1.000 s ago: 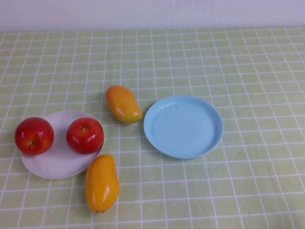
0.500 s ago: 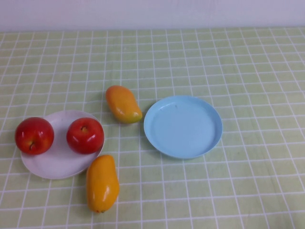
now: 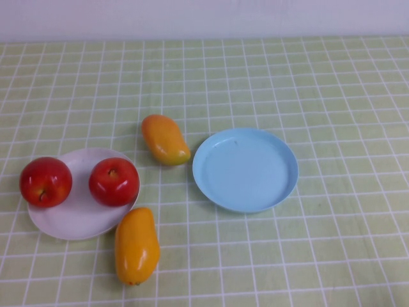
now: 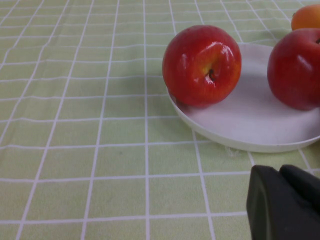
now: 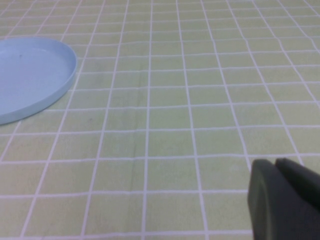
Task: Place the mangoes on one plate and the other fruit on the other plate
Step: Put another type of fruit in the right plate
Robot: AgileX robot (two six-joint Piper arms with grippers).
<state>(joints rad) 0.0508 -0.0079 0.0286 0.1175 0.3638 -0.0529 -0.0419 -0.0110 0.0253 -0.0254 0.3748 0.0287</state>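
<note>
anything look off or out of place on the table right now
Nothing spilled or damaged. Both mangoes lie on the cloth, not on the bare blue plate. Both apples sit on the white plate. Left gripper and right gripper hang low, holding nothing.

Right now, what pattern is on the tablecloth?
The tablecloth is light green with a white grid, clearest in the high view.

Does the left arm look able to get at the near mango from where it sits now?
Probably yes. The near mango lies on the tablecloth just in front of the white plate, nothing over it. The left gripper sits low by that plate; the right gripper is to the right of the blue plate.
</note>
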